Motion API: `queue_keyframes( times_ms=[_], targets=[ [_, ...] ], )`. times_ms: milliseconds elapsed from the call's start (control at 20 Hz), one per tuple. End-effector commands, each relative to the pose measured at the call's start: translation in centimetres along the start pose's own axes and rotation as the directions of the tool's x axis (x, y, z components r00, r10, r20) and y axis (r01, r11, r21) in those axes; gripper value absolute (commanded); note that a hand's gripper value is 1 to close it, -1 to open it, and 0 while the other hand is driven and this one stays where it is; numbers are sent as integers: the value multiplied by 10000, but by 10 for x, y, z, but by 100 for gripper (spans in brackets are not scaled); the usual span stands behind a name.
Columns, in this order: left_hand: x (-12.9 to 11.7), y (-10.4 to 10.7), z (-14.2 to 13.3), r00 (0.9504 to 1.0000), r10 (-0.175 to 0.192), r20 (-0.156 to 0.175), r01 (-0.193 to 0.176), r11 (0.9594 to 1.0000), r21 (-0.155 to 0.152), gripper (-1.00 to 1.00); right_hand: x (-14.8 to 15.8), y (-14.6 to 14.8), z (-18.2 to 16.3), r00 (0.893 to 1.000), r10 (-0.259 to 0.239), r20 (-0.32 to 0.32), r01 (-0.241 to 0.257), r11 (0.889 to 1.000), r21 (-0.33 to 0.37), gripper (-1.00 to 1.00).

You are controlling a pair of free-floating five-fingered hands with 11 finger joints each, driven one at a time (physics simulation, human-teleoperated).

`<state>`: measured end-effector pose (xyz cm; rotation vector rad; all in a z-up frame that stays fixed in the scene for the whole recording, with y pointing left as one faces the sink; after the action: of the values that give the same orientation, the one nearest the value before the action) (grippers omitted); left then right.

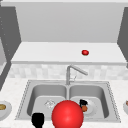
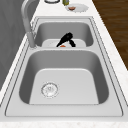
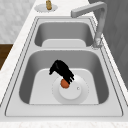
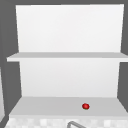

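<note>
Fingers (image 3: 70, 77) of the right hand (image 3: 60, 68) curl down onto a small orange ball (image 3: 65, 84) and seem to pinch it. That ball sits on a round white plate (image 3: 75, 93) in the right bowl of the sink (image 3: 15, 82). The left hand (image 1: 38, 119) hangs low at the front edge of the sink, and I cannot tell how its fingers are. A big red ball (image 1: 67, 115) is just beside it. A little red thing (image 1: 85, 52) lies on the shelf (image 1: 50, 53) above the tap (image 1: 72, 71).

Small orange ball (image 3: 65, 84) on round white plate (image 3: 75, 96) (right sink basin), under robot hand fingertips.
</note>
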<state>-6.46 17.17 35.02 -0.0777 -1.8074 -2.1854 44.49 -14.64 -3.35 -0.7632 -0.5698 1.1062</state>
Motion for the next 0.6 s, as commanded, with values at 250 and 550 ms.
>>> queue_keyframes(
  times_ms=[250, 550],
  targets=[
    [0, 0, 0, 10000, 0, 0, 0, 10000, 0, 0, 2, 13, -28, 9996, -35, 270, 47, 9991, -418, -100],
    [0, 0, 0, 10000, 0, 0, 0, 10000, 0, 0, -2, 22, -46, 9983, -174, 565, 227, 9952, -953, -100]
  ],
)
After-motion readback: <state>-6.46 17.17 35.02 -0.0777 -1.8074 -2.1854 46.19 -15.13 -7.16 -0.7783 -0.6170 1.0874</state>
